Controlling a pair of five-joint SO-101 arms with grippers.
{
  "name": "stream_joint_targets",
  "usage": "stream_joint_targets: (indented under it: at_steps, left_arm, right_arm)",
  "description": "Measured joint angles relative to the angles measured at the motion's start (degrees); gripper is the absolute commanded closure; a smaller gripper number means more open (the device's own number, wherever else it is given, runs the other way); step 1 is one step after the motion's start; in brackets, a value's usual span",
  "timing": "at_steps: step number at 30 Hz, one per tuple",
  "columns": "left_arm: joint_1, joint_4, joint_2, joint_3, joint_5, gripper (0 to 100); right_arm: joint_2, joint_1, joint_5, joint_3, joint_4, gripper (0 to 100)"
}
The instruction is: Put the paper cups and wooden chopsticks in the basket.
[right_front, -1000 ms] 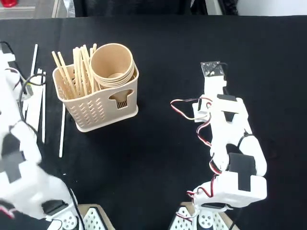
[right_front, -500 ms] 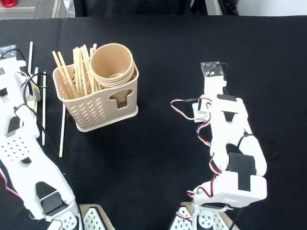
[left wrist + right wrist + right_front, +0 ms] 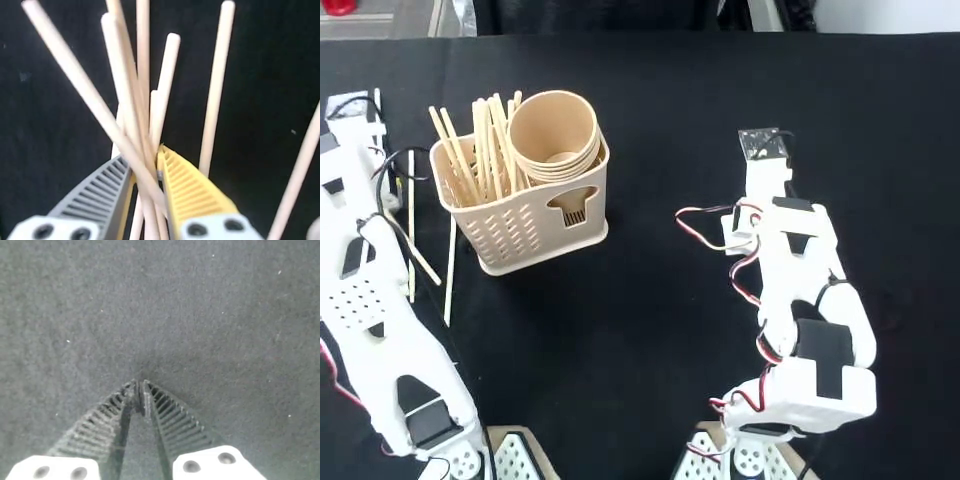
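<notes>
table: black cloth; the right arm lies along it, red and white wires looping at its side
loose chopsticks: pale sticks on the cloth just beside the basket; the left arm covers some of them
basket: beige with slotted walls; near the left arm
paper cups: tan stack nested upright in the basket
basket chopsticks: wooden sticks leaning beside the cups
left gripper: grey and yellow fingers clamped on held chopsticks, which fan out
right gripper: fingers pressed together on nothing, over bare cloth

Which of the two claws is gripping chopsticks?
The left claw: it is shut on several wooden chopsticks. The right claw is shut on nothing above the black table.
</notes>
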Motion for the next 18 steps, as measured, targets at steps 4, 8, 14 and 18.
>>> stream_joint_targets:
  at_steps: [4,8,14,18]
  left_arm:
    - [-0.2,4.3,-3.1,1.5,0.1,97]
    - [-0.2,5.9,-7.4,1.6,0.2,97]
    - [-0.2,7.6,-18.0,5.7,0.2,97]
    - [-0.2,4.8,-28.6,14.9,0.2,97]
  right_arm:
    - [0.0,0.0,0.0,0.0,0.0,98.6]
    - [0.0,0.0,0.0,0.0,0.0,98.6]
    - [0.0,0.0,0.0,0.0,0.0,98.6]
    - [0.0,0.0,0.0,0.0,0.0,98.6]
